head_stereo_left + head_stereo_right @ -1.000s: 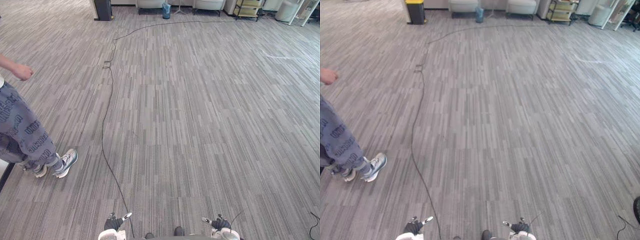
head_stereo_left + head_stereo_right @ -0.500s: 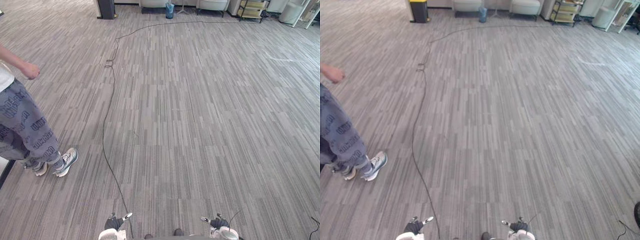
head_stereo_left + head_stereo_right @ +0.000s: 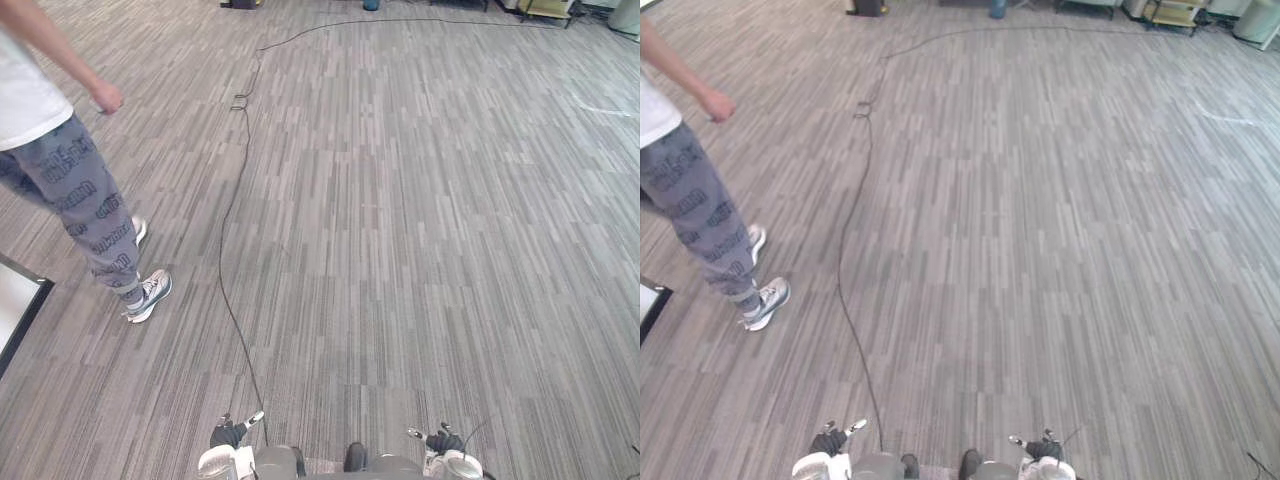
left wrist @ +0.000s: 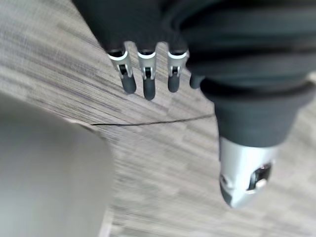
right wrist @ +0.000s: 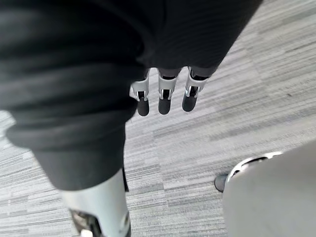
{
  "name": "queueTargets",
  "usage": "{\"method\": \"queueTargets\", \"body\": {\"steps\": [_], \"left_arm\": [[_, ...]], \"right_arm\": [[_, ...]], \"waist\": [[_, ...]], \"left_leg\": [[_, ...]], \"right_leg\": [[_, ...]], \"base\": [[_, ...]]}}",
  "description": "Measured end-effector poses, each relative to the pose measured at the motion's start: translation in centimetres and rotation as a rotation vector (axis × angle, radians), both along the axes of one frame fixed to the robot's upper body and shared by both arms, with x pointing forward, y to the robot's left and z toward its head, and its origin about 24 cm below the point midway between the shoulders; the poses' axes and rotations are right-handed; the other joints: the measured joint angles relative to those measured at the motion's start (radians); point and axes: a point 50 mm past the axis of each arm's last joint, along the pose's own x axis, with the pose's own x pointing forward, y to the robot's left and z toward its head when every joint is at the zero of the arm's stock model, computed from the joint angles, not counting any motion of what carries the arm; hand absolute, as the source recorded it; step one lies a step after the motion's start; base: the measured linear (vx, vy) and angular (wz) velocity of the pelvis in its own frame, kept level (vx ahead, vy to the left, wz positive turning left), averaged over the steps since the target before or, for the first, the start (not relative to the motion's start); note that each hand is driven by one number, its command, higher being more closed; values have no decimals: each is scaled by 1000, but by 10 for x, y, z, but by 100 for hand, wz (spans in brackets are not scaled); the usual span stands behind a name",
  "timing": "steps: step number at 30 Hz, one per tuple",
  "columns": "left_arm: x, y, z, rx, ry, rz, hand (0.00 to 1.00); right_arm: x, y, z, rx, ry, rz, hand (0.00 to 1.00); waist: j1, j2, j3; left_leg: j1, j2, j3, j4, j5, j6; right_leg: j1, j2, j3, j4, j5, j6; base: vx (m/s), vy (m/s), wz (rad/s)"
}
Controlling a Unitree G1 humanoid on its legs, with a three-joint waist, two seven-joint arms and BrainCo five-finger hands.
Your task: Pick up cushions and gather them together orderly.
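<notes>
I see no cushion on the grey striped carpet (image 3: 420, 220) ahead of me. My left hand (image 3: 232, 436) hangs low at the near edge, and its fingers (image 4: 146, 79) point down at a slant over the carpet with nothing in them. My right hand (image 3: 440, 440) hangs the same way on the other side, its fingers (image 5: 165, 96) straight and empty above the floor.
A person (image 3: 70, 170) in patterned grey trousers and pale sneakers stands on the left, one arm held out. A white panel with a dark edge (image 3: 18, 305) lies at the left border. A dark bin (image 3: 868, 8) stands at the far end of the room.
The camera has tilted down and shifted, so the far furniture has slid out of the top. The person has stepped forward and stands fuller in view. Both hands hang as before.
</notes>
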Motion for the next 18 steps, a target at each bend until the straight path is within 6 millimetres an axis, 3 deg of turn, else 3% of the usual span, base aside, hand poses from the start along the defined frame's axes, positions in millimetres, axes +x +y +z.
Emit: {"method": "queueTargets", "body": {"steps": [2, 4, 5, 6, 7, 8, 9, 10, 11, 12, 13, 14, 15, 16, 17, 18], "left_arm": [[3, -1, 2, -14, -22, 18, 0], [5, -3, 2, -25, -37, 31, 0], [6, -2, 3, -25, -46, 34, 0], [9, 0, 5, -17, -58, 33, 0], [11, 1, 6, -11, -66, 31, 0], [12, 2, 6, -9, -70, 32, 0], [11, 5, 6, -1, -66, 28, 0], [11, 6, 6, 2, -60, 25, 0], [9, 7, 5, 11, -41, 8, 0], [6, 8, 3, 23, -19, -14, 0], [6, 9, 3, 30, -10, -30, 0], [7, 9, 2, 45, 15, -74, 0], [5, 6, -1, 38, 34, -75, 0], [4, 6, -1, 37, 39, -80, 0], [3, 4, -2, 35, 49, -92, 0], [3, 2, -2, 33, 51, -106, 0]], "right_arm": [[1, 0, 0, 2, 1, 1, 0], [1, 0, 0, 0, 5, 5, 0], [-1, 0, -1, 2, 14, 7, 0], [-4, 5, -4, 18, 40, 6, 0], [-1, 9, -4, 26, 32, 12, 0], [0, 11, -3, 28, 25, 11, 0], [0, 14, -4, 32, 27, 18, 0], [-1, 15, -4, 34, 28, 22, 0], [0, 18, -4, 37, 24, 27, 0], [2, 20, -3, 45, 10, 30, 0], [3, 20, -3, 45, 4, 32, 0], [5, 18, -1, 38, -9, 33, 0], [7, 15, 1, 27, -25, 35, 0], [8, 14, 1, 23, -30, 36, 0], [10, 11, 3, 12, -46, 43, 0], [12, 9, 5, 7, -65, 37, 0]], "waist": [[10, -4, 1], [17, -4, 1], [30, -10, 0], [42, -34, -15], [41, -40, -16], [42, -45, -15], [45, -62, -22], [45, -69, -26], [48, -80, -25], [46, -86, -22], [38, -89, -20], [30, -86, -14], [24, -78, -8], [21, -77, -7], [0, -67, -3], [-10, -65, -2]], "left_leg": [[-47, -10, 13, -164, 50, -9], [-78, -42, 22, -365, 181, -28], [-76, -52, 30, -379, 272, -22], [-74, -86, 54, -344, 256, 21], [-93, -90, 56, -292, 211, 44], [-99, -93, 59, -244, 175, 67], [-84, -103, 73, -202, 132, 93], [-74, -111, 77, -199, 121, 98], [-12, -128, 81, -210, 72, 101], [53, -143, 79, -231, 39, 99], [77, -151, 74, -239, 30, 99], [160, -161, 55, -266, -8, 96], [243, -163, 50, -308, -33, 96], [271, -163, 47, -326, -39, 96], [370, -163, 25, -394, -53, 85], [431, -161, 13, -449, -56, 78]], "right_leg": [[30, -50, 20, -2, -35, 39], [61, -99, 46, -21, -69, 91], [74, -121, 61, -36, -84, 102], [94, -158, 82, -50, -90, 86], [94, -161, 113, -42, -55, 52], [91, -168, 132, -9, -19, 61], [78, -192, 145, 70, 7, 101], [72, -198, 152, 108, 15, 114], [17, -213, 183, 290, 55, 162], [-56, -220, 218, 515, 134, 222], [-89, -219, 228, 604, 152, 233], [-182, -213, 212, 850, 154, 226], [-256, -207, 177, 985, 123, 172], [-279, -205, 156, 1010, 110, 150], [-358, -191, 78, 1038, 71, 102], [-428, -176, 24, 991, 45, 91]], "base": [[408, 253, -23], [459, 315, -31], [448, 310, -38], [619, 339, -30], [637, 321, -8], [773, 370, 10], [617, 324, 15], [716, 367, 5], [535, 241, 2], [524, 215, 2], [481, 142, 16], [464, 85, 12], [455, 63, 8], [460, 44, 9], [476, 28, 22], [485, 19, 27]]}}
